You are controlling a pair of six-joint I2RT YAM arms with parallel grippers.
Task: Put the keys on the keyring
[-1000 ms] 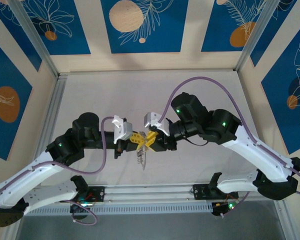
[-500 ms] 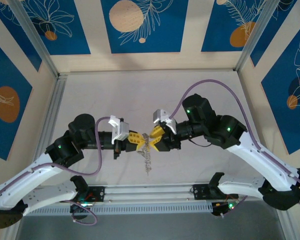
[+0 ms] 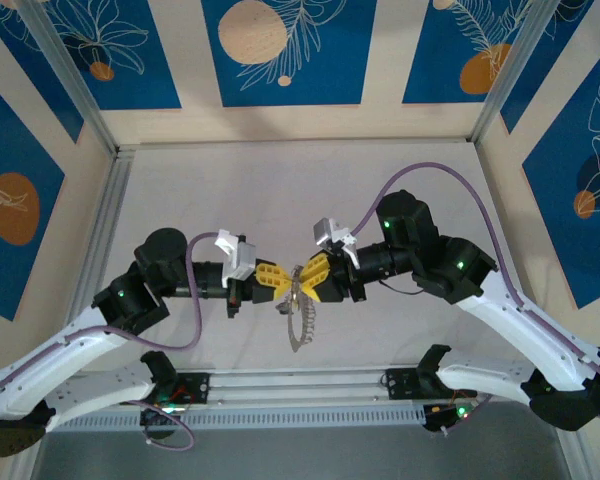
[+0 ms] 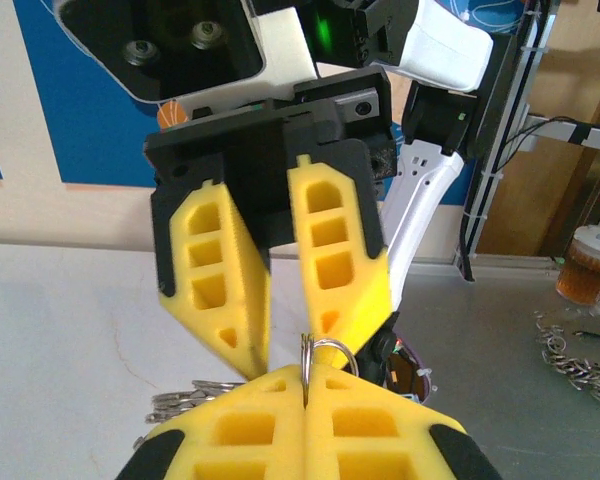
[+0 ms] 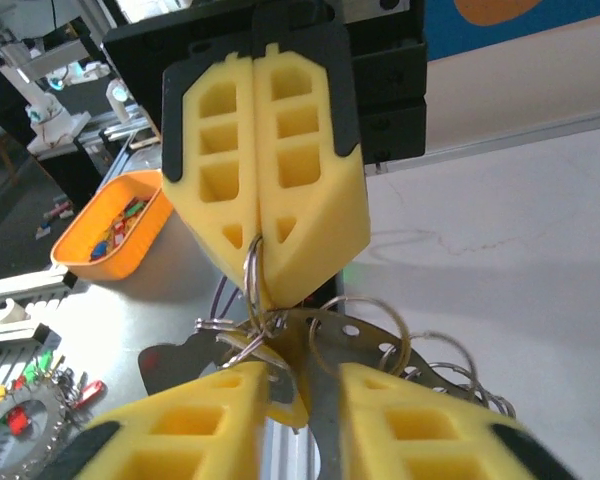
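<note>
My left claw [image 4: 306,385] stays clenched on the keyring [image 4: 307,352] above the worktop [image 3: 230,200], while my right claw [image 5: 305,385], jaws parted, has swung round to face it, leaving the keys [image 3: 298,325] dangling lower, so threading, I judge, remains unfinished.

Looking down on a pale grey worktop [image 3: 280,190], faintly veined and evenly lit from above. Boxed in by beige walls [image 3: 380,60] hung with blue panels [image 3: 330,60], orange discs and white leaf outlines all over them. Silver metal posts [image 3: 68,75] slanting up at the corners, slotted rail [image 3: 300,385] along the near edge. Off beyond, an orange tray [image 5: 135,250] of small coloured bits. Elsewhere, a plastic cup [image 4: 587,265] of brownish drink.
</note>
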